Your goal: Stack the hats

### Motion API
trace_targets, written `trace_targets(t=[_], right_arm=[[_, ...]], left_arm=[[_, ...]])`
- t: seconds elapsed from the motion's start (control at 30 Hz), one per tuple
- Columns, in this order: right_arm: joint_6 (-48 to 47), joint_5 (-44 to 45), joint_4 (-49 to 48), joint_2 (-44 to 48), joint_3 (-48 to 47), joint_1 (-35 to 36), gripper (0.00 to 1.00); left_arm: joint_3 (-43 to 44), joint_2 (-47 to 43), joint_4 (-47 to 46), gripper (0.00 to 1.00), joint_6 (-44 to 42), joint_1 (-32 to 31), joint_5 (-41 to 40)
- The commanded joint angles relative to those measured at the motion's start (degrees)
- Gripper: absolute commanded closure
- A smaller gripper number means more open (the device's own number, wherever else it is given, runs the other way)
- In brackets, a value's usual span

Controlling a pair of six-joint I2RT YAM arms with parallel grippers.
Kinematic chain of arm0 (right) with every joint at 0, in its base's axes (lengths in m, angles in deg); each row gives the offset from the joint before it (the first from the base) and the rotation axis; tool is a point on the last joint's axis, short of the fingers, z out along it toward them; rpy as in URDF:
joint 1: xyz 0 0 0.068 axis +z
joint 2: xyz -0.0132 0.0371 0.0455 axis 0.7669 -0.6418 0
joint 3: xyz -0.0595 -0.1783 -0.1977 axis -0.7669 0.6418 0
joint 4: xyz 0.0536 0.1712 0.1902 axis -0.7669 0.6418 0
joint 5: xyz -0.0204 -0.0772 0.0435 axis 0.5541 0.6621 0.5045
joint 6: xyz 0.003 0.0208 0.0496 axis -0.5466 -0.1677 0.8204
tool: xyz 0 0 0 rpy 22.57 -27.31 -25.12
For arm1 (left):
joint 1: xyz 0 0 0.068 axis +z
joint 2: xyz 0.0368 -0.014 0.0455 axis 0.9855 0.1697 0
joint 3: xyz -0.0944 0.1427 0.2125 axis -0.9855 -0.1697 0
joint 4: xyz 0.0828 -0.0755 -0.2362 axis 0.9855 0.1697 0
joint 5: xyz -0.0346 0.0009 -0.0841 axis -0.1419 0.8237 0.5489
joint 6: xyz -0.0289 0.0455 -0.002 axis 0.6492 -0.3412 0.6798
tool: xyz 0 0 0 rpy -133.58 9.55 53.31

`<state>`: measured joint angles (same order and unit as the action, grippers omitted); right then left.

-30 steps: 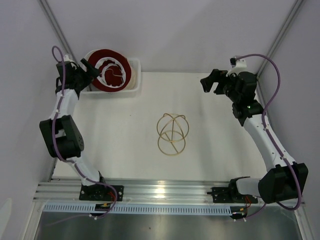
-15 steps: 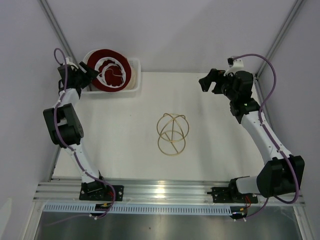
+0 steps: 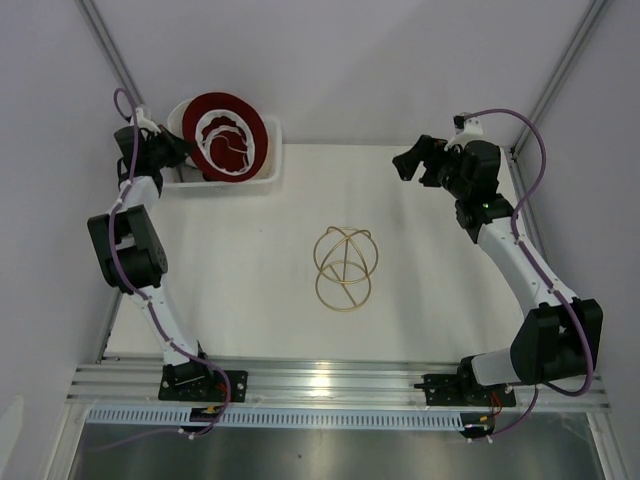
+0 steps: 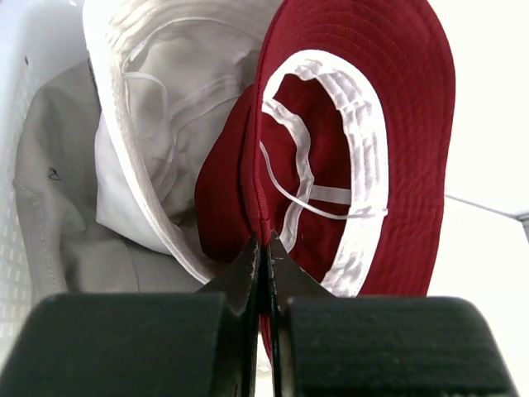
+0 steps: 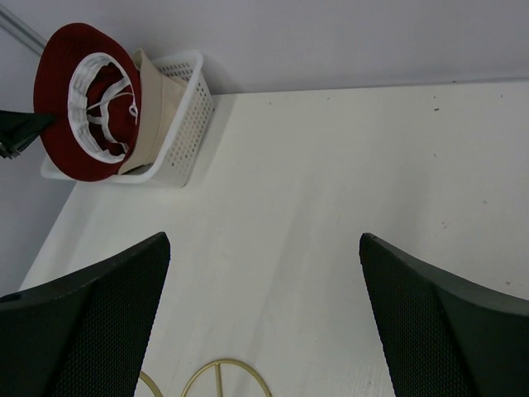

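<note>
Three hats can be counted, all at the one white rectangular plastic mesh basket (image 3: 274,152) in the far left corner of the counter (image 3: 250,260). They are one dark red fabric bucket hat (image 4: 397,124), one white fabric bucket hat (image 4: 165,91) and one beige fabric bucket hat (image 5: 161,95). The left end effector (image 4: 260,248) is pinched tight on the dark red hat's brim, and the hat stands on edge over the basket with its white-banded inside showing. The right end effector (image 3: 413,166) hangs at the far right, jaws wide, gripping nothing. One gold wire ring ornament (image 3: 344,266) lies mid-counter.
</note>
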<state>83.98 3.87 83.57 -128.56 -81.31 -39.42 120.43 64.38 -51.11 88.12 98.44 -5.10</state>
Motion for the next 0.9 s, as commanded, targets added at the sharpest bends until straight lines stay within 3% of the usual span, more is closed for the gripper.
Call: trace_targets(t=[0.0,0.13,0.27,0.43,0.67,0.87], right_arm=[[2.0,-1.6,-4.2,-0.5,-2.4,0.4,0.01],[1.3,-1.5,-2.9,0.2,-2.7,0.9,0.01],[1.6,0.5,-2.1,1.7,-1.9,0.9,0.01],[2.6,1.7,-0.2,2.6,-1.3,0.8,0.01],[10.8,3.8,1.0,5.3,3.7,-0.4,0.01],[9.9,2.4,7.4,7.8,4.6,-1.5,0.01]], left_arm=[[2.6,-3.9,-1.3,0.99,-4.1,0.5,2.0],[3.2,-8.3,0.7,0.99,-7.2,0.2,4.1],[1.2,-17.1,7.3,0.99,-19.1,-2.7,3.4],[-1.2,-29.6,14.3,0.99,-36.0,-13.4,-11.2],[-9.7,-42.6,13.2,1.00,-47.1,-30.7,-34.8],[-10.5,-46.2,16.5,0.99,-54.8,-45.6,-46.0]])
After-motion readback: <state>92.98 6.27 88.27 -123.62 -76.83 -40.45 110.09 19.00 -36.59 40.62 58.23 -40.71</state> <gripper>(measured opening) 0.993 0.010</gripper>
